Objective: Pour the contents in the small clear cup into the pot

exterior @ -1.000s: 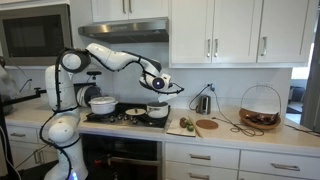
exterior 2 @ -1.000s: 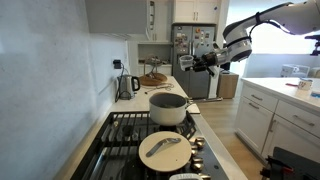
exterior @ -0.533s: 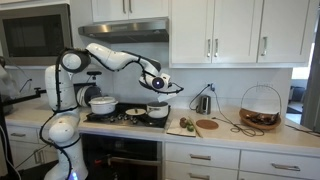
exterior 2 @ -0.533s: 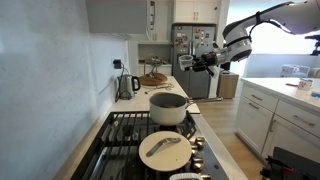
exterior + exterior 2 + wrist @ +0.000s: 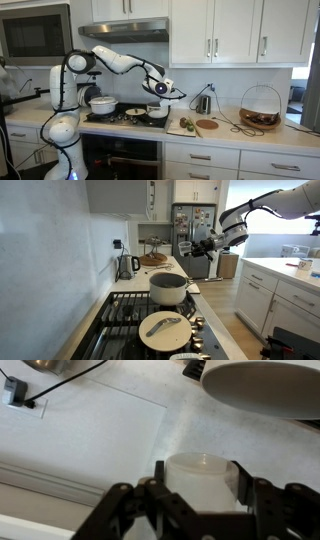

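Gripper [image 5: 200,488] is held partly open around the small clear cup [image 5: 200,466]. The cup sits between the jaws with its rim showing; its contents cannot be made out. In both exterior views the pot [image 5: 157,112] stands on the stove [image 5: 125,117] below the hand, near but not touching, and the sideways offset is unclear.

Judged progress: the cup is lifted and brought to the pot. No tipping is evident now; the pour itself is over, and setting the cup down remains.

Against the frames a second back: the hand has dropped lower, closer to the pot, and the forearm angles down more. The grip is unchanged, and the pot and stove have not moved.
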Available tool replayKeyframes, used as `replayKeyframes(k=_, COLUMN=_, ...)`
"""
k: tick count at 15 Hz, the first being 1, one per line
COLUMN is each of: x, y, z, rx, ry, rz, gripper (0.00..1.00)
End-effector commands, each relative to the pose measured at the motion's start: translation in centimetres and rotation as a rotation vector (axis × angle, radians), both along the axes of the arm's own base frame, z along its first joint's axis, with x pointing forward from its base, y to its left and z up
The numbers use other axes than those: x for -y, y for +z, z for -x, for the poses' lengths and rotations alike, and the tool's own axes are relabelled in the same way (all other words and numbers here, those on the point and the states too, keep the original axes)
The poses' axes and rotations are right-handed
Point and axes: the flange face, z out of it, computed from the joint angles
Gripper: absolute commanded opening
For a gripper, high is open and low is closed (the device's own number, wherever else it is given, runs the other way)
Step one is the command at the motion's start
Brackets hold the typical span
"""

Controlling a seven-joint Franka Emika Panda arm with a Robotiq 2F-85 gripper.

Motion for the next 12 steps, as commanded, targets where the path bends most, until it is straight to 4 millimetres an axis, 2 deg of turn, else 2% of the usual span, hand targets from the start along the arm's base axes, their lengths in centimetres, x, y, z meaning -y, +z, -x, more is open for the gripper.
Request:
replayKeyframes(k=1, x=2.1, y=-0.9, z=-1.0, rx=-0.025, ry=-0.038, rz=-0.053, gripper=0.39)
replayKeyframes(k=7, x=6.7, y=-3.3, z=-1.8, rx=-0.115, ry=-0.084, rz=-0.156, gripper=0.39)
replayKeyframes(k=12, x=9.2, y=-6.1, z=-2.6, rx=-0.153, ry=-0.084, rz=-0.221, gripper=0.39)
